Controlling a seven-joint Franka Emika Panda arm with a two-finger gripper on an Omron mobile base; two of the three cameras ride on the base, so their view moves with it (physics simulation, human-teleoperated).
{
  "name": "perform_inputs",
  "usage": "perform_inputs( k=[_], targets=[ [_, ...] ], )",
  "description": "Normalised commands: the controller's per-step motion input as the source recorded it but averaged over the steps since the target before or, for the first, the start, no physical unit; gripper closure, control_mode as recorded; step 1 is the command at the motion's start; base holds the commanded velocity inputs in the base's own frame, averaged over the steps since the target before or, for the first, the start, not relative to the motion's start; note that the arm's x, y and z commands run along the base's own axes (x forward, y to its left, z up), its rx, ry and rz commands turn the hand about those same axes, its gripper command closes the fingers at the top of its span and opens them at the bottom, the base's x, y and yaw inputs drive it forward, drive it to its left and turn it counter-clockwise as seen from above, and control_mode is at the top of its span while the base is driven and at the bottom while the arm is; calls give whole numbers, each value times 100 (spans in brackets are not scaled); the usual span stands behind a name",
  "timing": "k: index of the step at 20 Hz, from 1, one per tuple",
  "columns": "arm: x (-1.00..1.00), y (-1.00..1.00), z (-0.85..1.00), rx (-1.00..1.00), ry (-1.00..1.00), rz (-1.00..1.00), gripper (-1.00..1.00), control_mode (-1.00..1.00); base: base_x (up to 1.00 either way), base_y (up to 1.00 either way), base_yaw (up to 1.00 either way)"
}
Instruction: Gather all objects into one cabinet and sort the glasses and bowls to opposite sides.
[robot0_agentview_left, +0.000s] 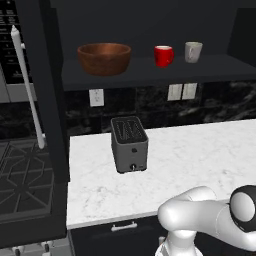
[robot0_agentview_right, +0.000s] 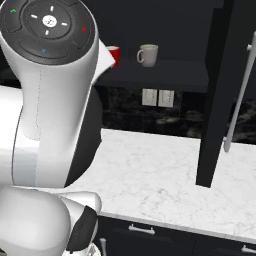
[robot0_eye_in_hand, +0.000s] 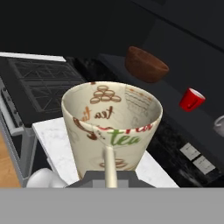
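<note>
In the hand view a cream mug (robot0_eye_in_hand: 111, 127) with brown and green "tea" markings hangs close in front of the camera, above the counter's edge. My gripper (robot0_eye_in_hand: 109, 178) is shut on its handle. On the open black cabinet's shelf (robot0_agentview_left: 150, 75) the wide brown wooden bowl (robot0_agentview_left: 104, 57) stands at the left. The red mug (robot0_agentview_left: 163, 55) and the pale grey mug (robot0_agentview_left: 193, 51) stand to the right of it. From the hand these are the bowl (robot0_eye_in_hand: 146, 64), the red mug (robot0_eye_in_hand: 191, 99) and the grey mug's rim (robot0_eye_in_hand: 220, 126). My arm half hides the red mug (robot0_agentview_right: 113, 55) beside the grey mug (robot0_agentview_right: 148, 54).
A grey toaster (robot0_agentview_left: 129, 144) stands on the white marble counter (robot0_agentview_left: 200, 155) below the shelf. The cabinet's open door with its long white bar handle (robot0_agentview_left: 27, 90) juts out at the left, over a black stove (robot0_agentview_left: 25, 180). The other open door (robot0_agentview_right: 217, 95) reaches down to the counter.
</note>
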Motion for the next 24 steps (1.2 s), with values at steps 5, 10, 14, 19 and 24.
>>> perform_inputs(
  k=[5,10,14,19,24],
  targets=[
    [0,0,0,0,0,0,100,100,8,-2,2],
    [0,0,-1,0,0,0,100,-100,0,0,1],
    [0,0,-5,-1,0,0,100,-100,0,0,0],
    [19,-4,4,15,0,-5,100,-100,0,0,0],
    [79,-9,2,10,0,-42,100,-100,0,0,0]
  ],
)
